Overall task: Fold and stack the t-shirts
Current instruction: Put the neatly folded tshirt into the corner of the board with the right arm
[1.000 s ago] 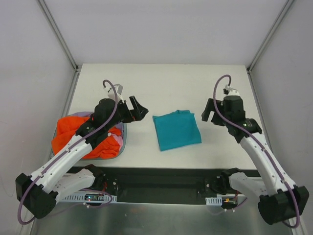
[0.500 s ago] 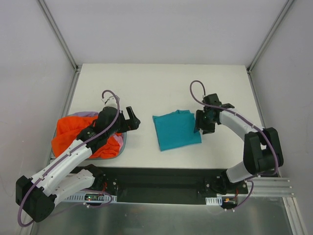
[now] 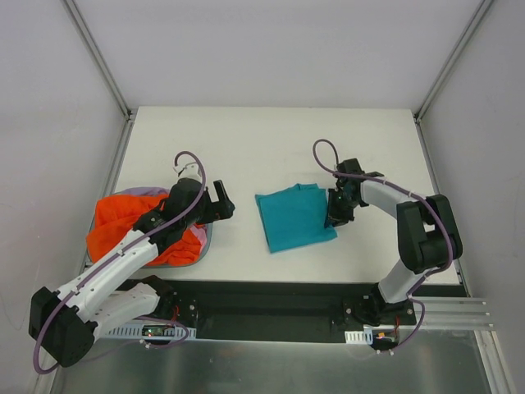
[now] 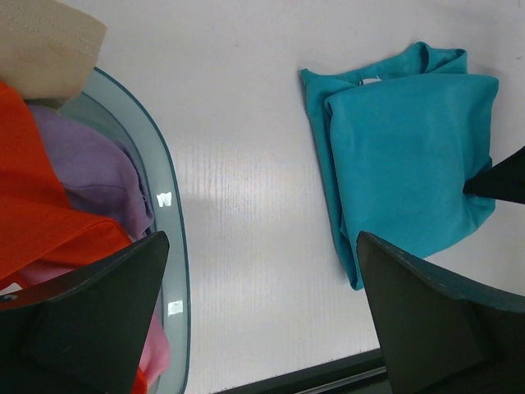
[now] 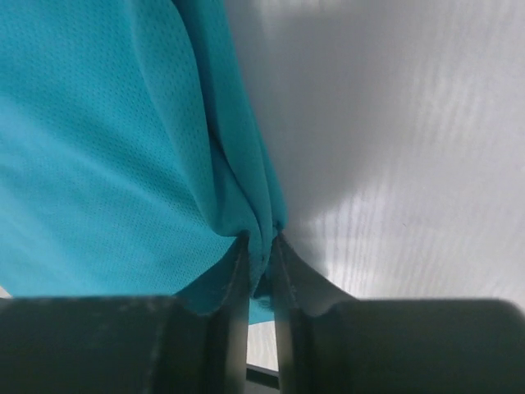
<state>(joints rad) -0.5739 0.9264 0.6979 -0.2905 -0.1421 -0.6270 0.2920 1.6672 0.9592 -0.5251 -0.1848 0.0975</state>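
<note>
Your right tool (image 5: 260, 246) has just swung in from the right side of the counter (image 3: 271, 148). Its jaws have gone from wide apart to clamped on the right-hand edge of the teal t-shirt (image 3: 295, 217). The wrist view shows a thin pleat of teal cloth pinched between the fingers and bunching up from the grip. That shirt lies folded into a rough rectangle in the middle of the counter, so I judge this pinch to be the start of another fold or of a carry, not a finished step. Farther left, your left tool (image 3: 220, 201) has eased back a little and hangs with jaws wide apart, holding nothing, over the rim of the tray (image 4: 168, 238). There the orange t-shirt (image 3: 115, 222) and the lavender-pink t-shirt (image 4: 90, 164) lie heaped, unfolded.
</note>
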